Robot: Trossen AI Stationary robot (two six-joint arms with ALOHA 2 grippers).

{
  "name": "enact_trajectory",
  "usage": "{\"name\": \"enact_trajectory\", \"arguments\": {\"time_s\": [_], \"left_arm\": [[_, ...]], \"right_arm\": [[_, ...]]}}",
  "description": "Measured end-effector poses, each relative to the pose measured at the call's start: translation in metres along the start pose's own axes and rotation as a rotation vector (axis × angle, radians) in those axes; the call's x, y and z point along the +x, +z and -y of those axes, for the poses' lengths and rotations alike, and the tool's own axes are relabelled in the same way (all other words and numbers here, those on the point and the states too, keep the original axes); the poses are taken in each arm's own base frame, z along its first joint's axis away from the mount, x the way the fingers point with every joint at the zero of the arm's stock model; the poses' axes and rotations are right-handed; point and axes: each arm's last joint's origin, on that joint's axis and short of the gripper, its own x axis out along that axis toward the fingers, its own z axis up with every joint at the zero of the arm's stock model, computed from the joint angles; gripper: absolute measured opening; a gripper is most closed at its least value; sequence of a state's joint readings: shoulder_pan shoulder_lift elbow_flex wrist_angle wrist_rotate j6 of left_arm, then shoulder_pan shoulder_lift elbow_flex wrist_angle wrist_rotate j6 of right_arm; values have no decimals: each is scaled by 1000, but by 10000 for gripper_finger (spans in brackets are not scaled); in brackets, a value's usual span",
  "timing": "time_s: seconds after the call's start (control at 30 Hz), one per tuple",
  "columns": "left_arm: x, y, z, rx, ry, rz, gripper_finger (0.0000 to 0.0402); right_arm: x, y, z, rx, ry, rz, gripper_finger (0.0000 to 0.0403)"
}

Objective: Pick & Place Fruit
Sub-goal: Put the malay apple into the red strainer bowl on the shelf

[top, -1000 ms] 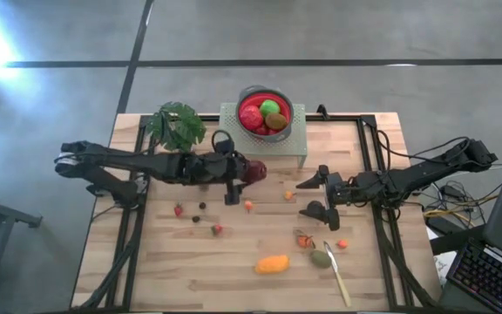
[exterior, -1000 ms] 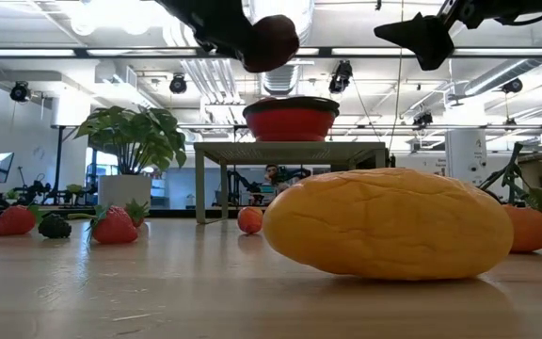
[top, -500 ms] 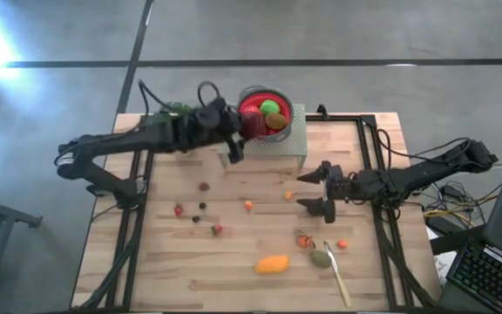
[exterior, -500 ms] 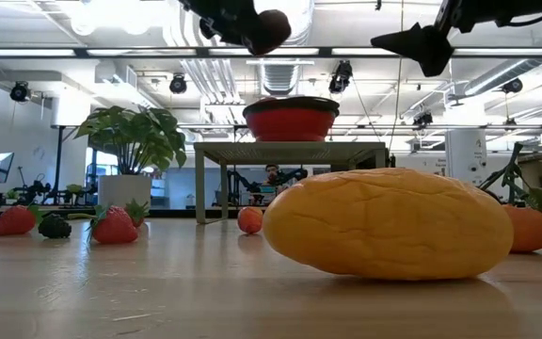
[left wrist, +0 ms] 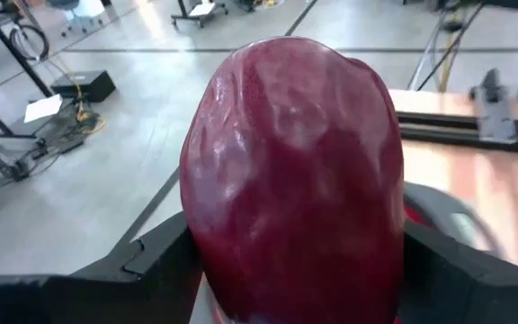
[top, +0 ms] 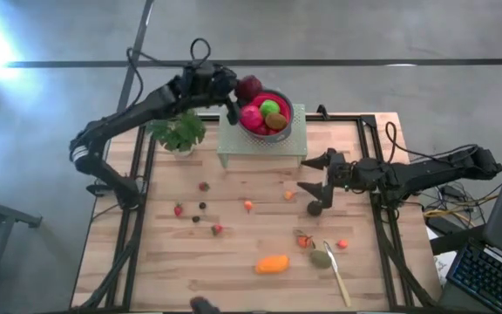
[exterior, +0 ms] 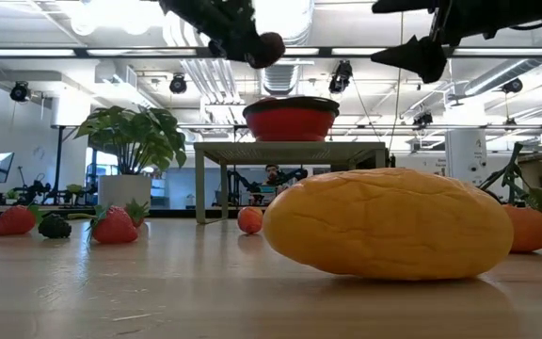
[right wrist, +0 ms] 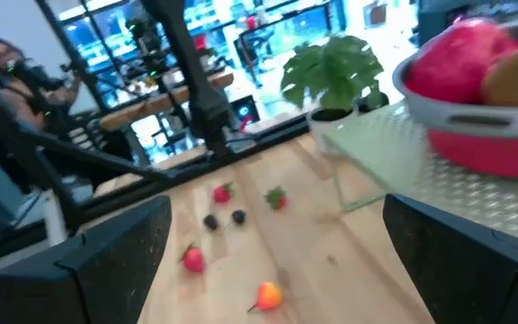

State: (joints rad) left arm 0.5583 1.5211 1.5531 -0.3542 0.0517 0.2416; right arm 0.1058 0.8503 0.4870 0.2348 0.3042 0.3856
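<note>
Here my left tool [top: 238, 90] is clamped on a glossy maroon oval fruit [top: 248, 86], above the red bowl's [top: 279, 103] rim; my right tool [top: 319, 185] gapes wide, empty, over the counter [top: 234, 253].

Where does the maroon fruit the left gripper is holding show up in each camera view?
High view: maroon fruit at the top, by the red bowl's far-left rim, in the left gripper.
Low view: top centre, above the bowl.
Left wrist view: fills the middle, between the fingers.
Right wrist view: not in it; the bowl shows.
Shared landmark: the red bowl on its pale stand.
</note>
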Motion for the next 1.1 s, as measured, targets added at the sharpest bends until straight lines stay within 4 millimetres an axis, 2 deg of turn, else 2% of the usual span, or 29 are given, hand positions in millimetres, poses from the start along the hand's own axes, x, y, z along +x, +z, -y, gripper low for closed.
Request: {"name": "enact_trajectory", "arguments": {"time_s": [0.33, 0.5, 0.7, 1.1], "left_arm": [[54, 3, -27, 71, 20, -107, 287], [73, -4, -31, 125, 7, -208, 287], [80, -10, -30, 160, 88, -264, 287], [87, -24, -18, 194, 47, -309, 287]], "right_arm": [[1, 8, 22, -70, -119, 26, 400], [1, 8, 34, -92, -196, -6, 400], [1, 8, 42, -92, -241, -23, 400], [1, 8, 42, -91, -241, -23, 400]]}}
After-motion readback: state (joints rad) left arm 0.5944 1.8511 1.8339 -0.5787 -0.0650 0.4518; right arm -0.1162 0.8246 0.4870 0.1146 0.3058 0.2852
